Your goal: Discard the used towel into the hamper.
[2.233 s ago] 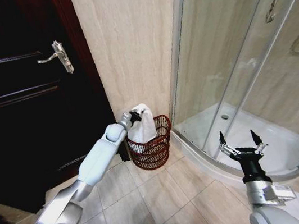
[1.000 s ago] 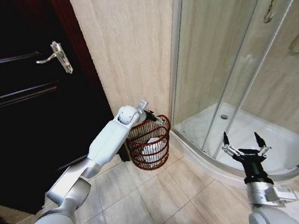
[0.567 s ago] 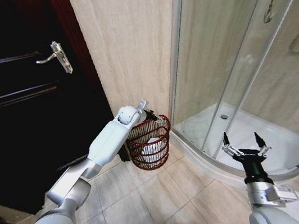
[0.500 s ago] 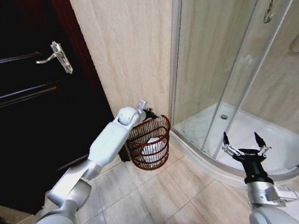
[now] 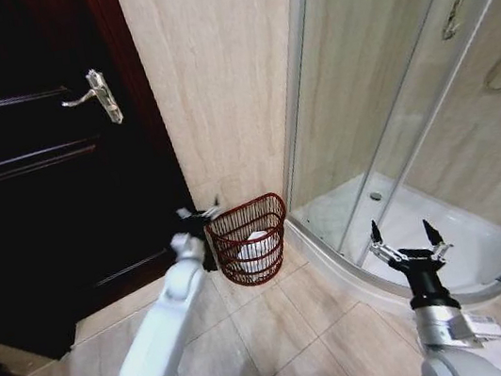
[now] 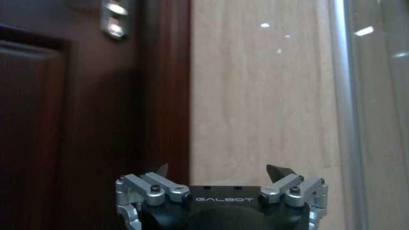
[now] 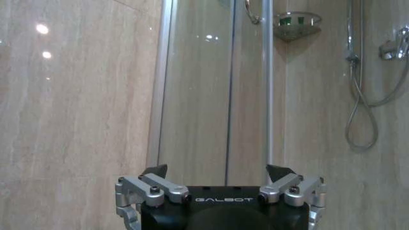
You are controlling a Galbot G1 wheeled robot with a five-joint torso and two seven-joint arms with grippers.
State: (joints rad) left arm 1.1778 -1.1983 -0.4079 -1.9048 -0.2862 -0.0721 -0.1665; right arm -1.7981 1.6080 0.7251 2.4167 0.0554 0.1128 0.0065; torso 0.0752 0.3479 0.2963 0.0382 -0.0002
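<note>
The white towel (image 5: 256,241) lies inside the dark reddish-brown wire hamper (image 5: 251,240) by the far wall. My left gripper (image 5: 199,213), jaws open and empty, hangs just left of its rim; my right gripper (image 5: 405,251) waits open. Drop looks done; next, pull clear.

Your left claw (image 5: 199,212) no longer holds the towel (image 5: 256,241); the white cloth now lies inside the hamper (image 5: 251,240). The claw is pulled back from above the hamper's rim to just beside its door-facing side, fingers spread apart and empty.
</note>
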